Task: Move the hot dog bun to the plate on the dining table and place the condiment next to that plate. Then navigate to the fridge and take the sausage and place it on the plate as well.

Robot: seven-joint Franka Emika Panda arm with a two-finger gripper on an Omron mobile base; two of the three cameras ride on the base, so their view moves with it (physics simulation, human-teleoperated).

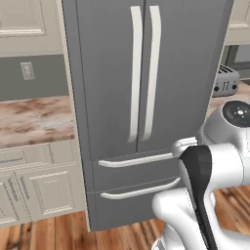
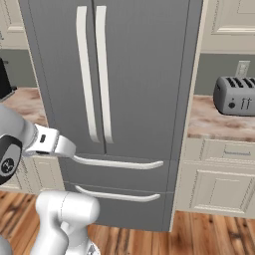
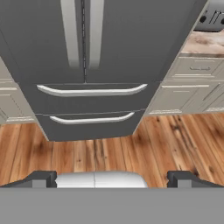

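The tall dark grey fridge [image 1: 107,73] [image 2: 139,74] [image 3: 131,39] stands right in front of me. Both upper doors and both lower drawers are closed. Its long curved light grey handles [image 1: 144,73] [image 2: 92,74] run down the middle. My gripper [image 3: 112,179] is open and empty, a short way from the drawers and pointed at the lower fridge front and the floor. Its two dark fingertips [image 3: 41,178] stand far apart. The hot dog bun, plate, dining table, condiment and sausage are out of view.
Marbled counters [image 1: 34,119] [image 2: 219,124] on cream cabinets [image 1: 44,188] [image 2: 219,189] flank the fridge. A silver toaster [image 1: 225,80] [image 2: 235,94] sits on the right-hand counter. Wooden floor [image 3: 131,148] lies between me and the fridge.
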